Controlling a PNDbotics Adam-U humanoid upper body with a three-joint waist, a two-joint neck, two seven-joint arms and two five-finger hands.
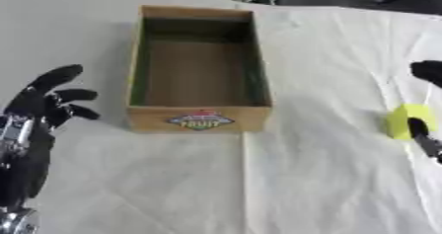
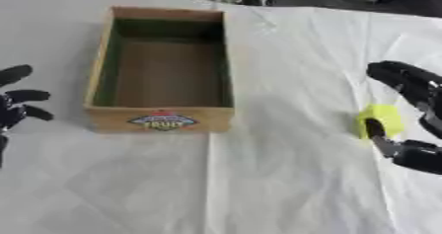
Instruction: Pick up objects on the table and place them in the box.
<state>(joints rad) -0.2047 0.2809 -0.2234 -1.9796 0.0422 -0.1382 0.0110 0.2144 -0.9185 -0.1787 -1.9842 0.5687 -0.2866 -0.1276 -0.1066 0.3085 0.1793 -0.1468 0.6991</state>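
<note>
Reaching w/ my right hand (image 2: 413, 124) round a yellow thing (image 2: 381, 118), well right of the box (image 1: 199, 118).

Box = wooden, open top, green inner walls, nothing visible inside, "FRUIT" label (image 1: 200, 120) on its near wall; sits on white cloth (image 1: 302, 178). Yellow thing lies on the cloth, level w/ box's near end, small & cube-shaped. Thumb on its near side, fingers arched over its far side; hand wide open about it, touching on thumb side, but the grasp isn't closed yet. My left hand (image 1: 39, 109) is left of the box, near its front corner, fingers spread & relaxed, holding nothing.
</note>
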